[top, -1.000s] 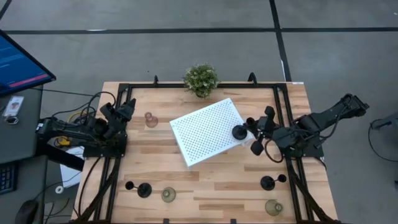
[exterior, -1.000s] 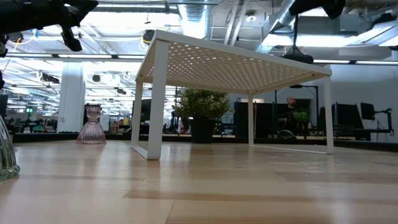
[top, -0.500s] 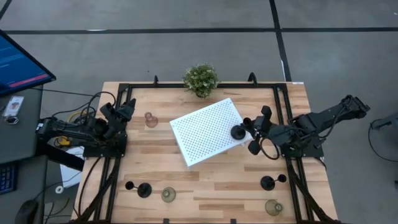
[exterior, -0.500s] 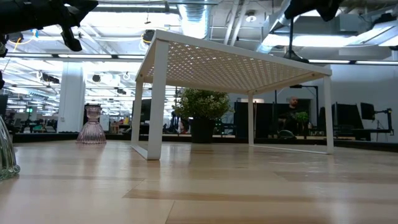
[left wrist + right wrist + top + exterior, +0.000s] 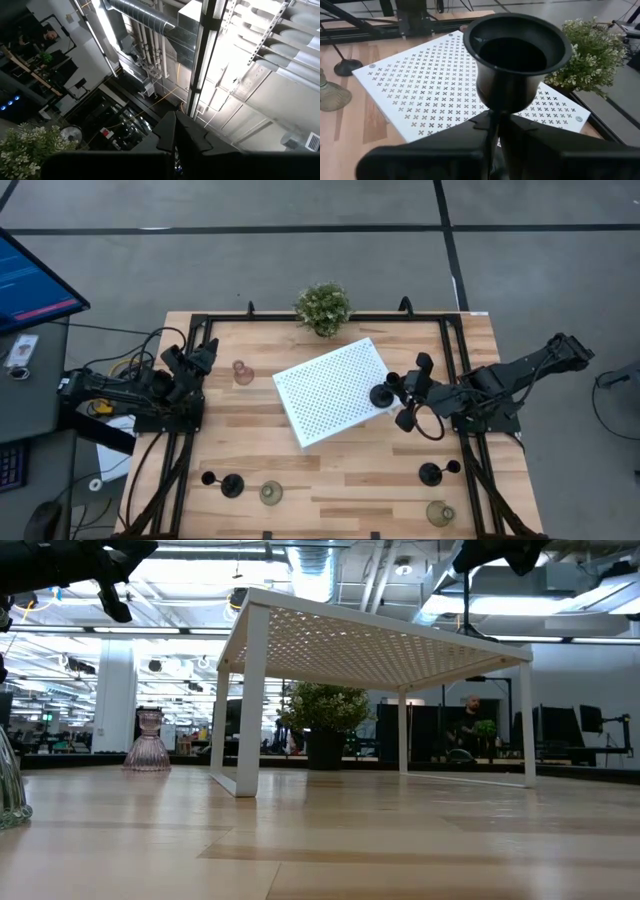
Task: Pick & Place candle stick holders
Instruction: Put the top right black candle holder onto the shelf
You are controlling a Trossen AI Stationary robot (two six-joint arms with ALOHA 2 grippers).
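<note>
The right gripper [image 5: 407, 392] hangs over the right edge of the white perforated tray [image 5: 325, 385], its fingers closed on the thin stem of a black candle stick holder [image 5: 516, 55], whose round base [image 5: 382, 394] sits over the tray's right edge; whether that base touches the tray top cannot be told. In the right wrist view the holder's cup faces the camera, with the tray and the green potted plant [image 5: 597, 47] beyond it. The left gripper [image 5: 203, 356] waits near the tabletop's left edge, fingers together and holding nothing. Just beside it, toward the tray, the pink glassy holder [image 5: 242, 372] stands upright on the wood. Along the front edge sit two more black holders, one near the left corner [image 5: 228, 483] and one toward the right [image 5: 433, 473], each close to an olive-green holder [image 5: 271, 493], the second olive-green one [image 5: 439, 513] lying nearest the front right corner. The plant [image 5: 323, 308] stands at the middle of the back edge, just behind the tray.
</note>
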